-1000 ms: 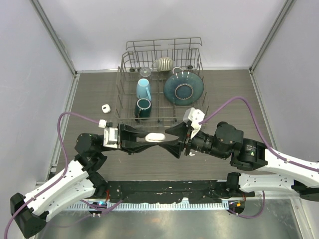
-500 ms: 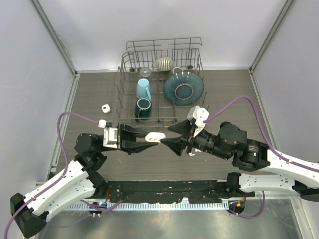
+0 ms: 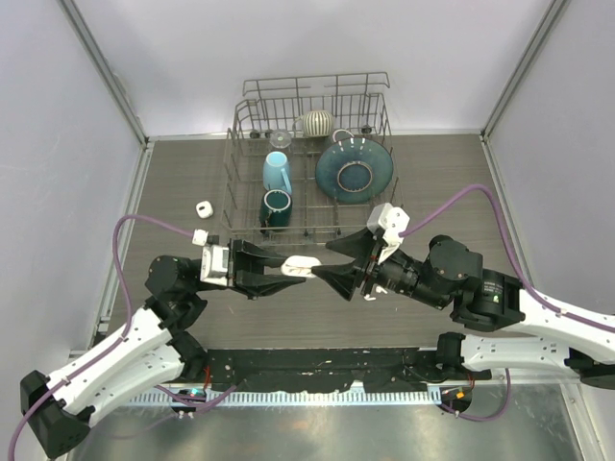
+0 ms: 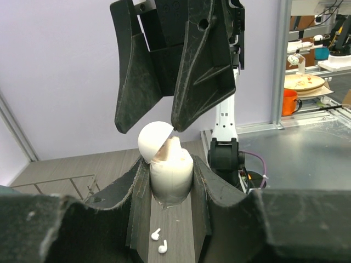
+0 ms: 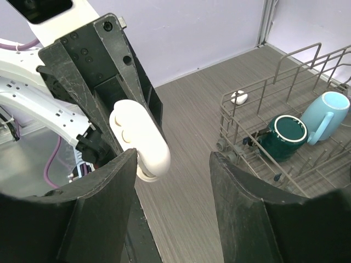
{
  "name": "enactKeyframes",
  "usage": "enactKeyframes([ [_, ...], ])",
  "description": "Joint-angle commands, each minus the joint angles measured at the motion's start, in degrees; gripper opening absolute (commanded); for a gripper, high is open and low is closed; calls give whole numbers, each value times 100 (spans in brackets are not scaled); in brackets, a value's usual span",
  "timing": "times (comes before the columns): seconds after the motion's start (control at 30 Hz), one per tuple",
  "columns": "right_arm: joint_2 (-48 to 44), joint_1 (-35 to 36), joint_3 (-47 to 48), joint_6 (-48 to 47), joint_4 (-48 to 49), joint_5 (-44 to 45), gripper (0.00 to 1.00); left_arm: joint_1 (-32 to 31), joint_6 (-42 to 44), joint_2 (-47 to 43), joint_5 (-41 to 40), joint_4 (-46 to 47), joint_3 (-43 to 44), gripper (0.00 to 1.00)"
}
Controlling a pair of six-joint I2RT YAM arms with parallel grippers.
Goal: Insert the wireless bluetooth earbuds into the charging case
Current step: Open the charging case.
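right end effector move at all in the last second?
Yes. The right end effector has moved up slightly, its open fingers still close to the charging case.

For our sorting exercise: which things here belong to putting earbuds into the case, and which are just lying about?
Job: charging case, held by left gripper; two earbuds on table; right gripper, open.
Lying about: dish rack, light blue mug, dark green mug, blue plate.
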Motion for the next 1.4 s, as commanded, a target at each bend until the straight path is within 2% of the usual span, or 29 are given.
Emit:
enactKeyframes([
  [0.0,-143,5,159,-56,401,259,61,7,-92,86,339,316,312,0],
  [0.5,95,-48,343,-38,102,549,61,7,-198,156,1033,658,330,0],
  [0.7,-19,-56,492,-21,-38,-83,62,15,-250,68,1112,843,444,0],
  [0.93,-292,-56,659,-29,-82,-347,64,7,-93,16,1411,808,717,0],
  [1.07,-450,-65,783,-47,-73,-742,65,7,355,-64,1595,283,901,0],
  [1.17,-599,-56,879,-143,-73,-892,65,15,934,-107,1710,-157,1085,0],
  [1.2,-617,-56,958,-187,-100,-1179,65,7,1284,-116,1754,-577,1156,0],
  [1.3,-626,-56,1273,-328,-397,-1637,63,15,1849,-64,1841,-1264,1428,0],
  [1.37,-486,-56,1537,-416,-898,-2130,60,15,2104,-20,1868,-1398,1569,0],
])
